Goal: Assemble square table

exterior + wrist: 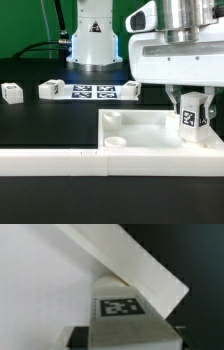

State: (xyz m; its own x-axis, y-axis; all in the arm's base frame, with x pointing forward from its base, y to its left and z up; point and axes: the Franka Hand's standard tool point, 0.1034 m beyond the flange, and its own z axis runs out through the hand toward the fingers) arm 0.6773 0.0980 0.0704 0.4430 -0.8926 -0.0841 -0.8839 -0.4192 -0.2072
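The square table's top [150, 132] is a white slab with a raised rim. It lies at the front of the exterior view's right, with round holes at its left corners. My gripper [194, 124] hangs over the slab's right end, shut on a white tagged leg [192, 116] held upright just inside the rim. In the wrist view the leg [120, 305] sits between my dark fingers [80, 336], its tag facing the camera. The slab's rim [130, 263] runs diagonally behind it. Three more legs [10, 92] [50, 89] [128, 88] lie on the black table further back.
The marker board [90, 92] lies flat between the loose legs. A long low white border wall [45, 160] runs along the front edge, against the slab. The arm's white base [92, 35] stands at the back.
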